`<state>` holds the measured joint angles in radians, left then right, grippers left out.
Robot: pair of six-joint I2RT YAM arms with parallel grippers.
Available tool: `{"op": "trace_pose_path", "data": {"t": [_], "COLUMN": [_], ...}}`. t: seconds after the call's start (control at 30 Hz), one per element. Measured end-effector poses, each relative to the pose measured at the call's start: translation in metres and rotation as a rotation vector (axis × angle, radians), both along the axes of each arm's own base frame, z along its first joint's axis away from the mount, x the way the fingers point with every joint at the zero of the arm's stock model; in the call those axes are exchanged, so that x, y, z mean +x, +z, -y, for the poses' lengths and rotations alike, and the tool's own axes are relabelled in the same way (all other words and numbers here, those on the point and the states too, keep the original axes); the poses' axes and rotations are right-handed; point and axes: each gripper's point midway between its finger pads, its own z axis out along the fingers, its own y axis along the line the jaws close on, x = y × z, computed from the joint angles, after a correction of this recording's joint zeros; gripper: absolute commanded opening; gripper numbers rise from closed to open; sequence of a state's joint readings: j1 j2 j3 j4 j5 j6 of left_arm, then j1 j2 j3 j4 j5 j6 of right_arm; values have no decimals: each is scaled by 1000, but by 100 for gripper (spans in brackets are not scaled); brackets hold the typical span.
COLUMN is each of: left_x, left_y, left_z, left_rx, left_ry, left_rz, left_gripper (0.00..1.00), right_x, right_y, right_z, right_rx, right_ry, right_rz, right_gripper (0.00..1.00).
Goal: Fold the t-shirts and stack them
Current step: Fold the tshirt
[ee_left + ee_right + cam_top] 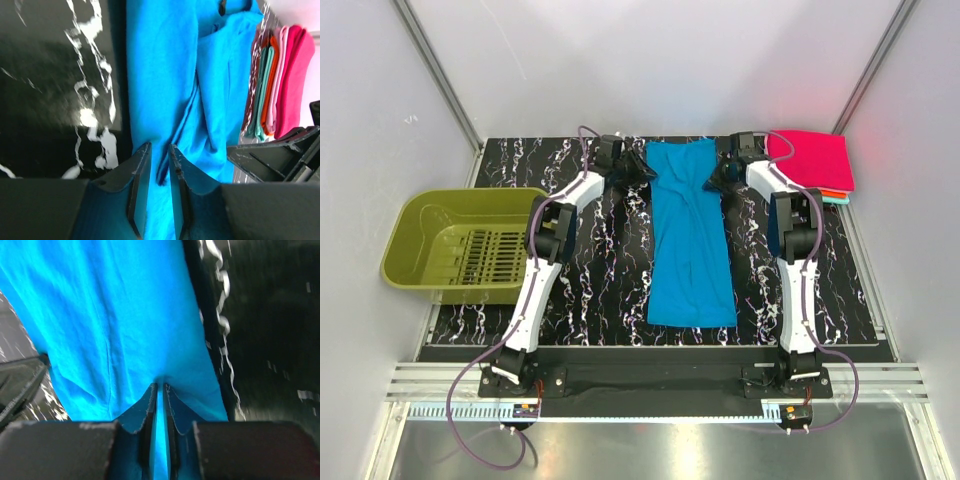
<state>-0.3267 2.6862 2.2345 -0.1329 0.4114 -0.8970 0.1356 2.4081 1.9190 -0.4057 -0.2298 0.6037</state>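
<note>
The bright blue t-shirt (690,240) lies as a long narrow strip down the middle of the black marbled mat. My left gripper (642,172) is at its far left corner. In the left wrist view its jaws (159,150) stand a narrow gap apart over a lengthwise fold of the blue cloth (165,75). My right gripper (718,178) is at the far right edge. There the jaws (160,386) pinch a thin ridge of blue cloth (110,315), which puckers at the tips. A folded stack, magenta t-shirt (812,160) on top of orange (272,75) and teal (261,90), lies at the far right.
An olive-green plastic basket (410,230) stands at the left, hanging off the mat's left edge. Bare mat (590,290) runs on both sides of the blue strip. White walls close in the back and sides. Both arms reach along the strip's flanks.
</note>
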Motion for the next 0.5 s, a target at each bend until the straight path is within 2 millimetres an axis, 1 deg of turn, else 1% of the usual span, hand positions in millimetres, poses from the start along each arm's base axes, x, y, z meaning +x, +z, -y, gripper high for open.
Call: {"op": "trace_pose_path", "data": {"t": [0.1,0.2,0.27,0.33,0.4,0.43,0.5], "left_x": [3,-2,-13,-29,-41,-47,-59], "left_y": [1,1,3,6,16,25,48], "left_z": [-2,-2,-4,-6,-7,-8,-10], "left_rx": [-4,-5,-4,12,22,31,47], "left_ry": [3,-13,-29,-47,-59,-67,-81], "left_rz": [3,5,-8,-27,-33,-33,-22], "left_gripper": [28,29,29,30,30,31,33], "right_x": [10,11,7,-3,-19,-26,-41], "right_y": [2,2,4,10,25,33,62], "right_z": [0,4,7,10,13,13,16], "right_rx": [24,32,36,34,32,31,30], "right_ry": [-3,-13,-20,-24,-26,-25,-23], "right_rz": [17,16,12,3,-10,-9,9], "right_gripper": [17,21,24,25,26,26,26]}}
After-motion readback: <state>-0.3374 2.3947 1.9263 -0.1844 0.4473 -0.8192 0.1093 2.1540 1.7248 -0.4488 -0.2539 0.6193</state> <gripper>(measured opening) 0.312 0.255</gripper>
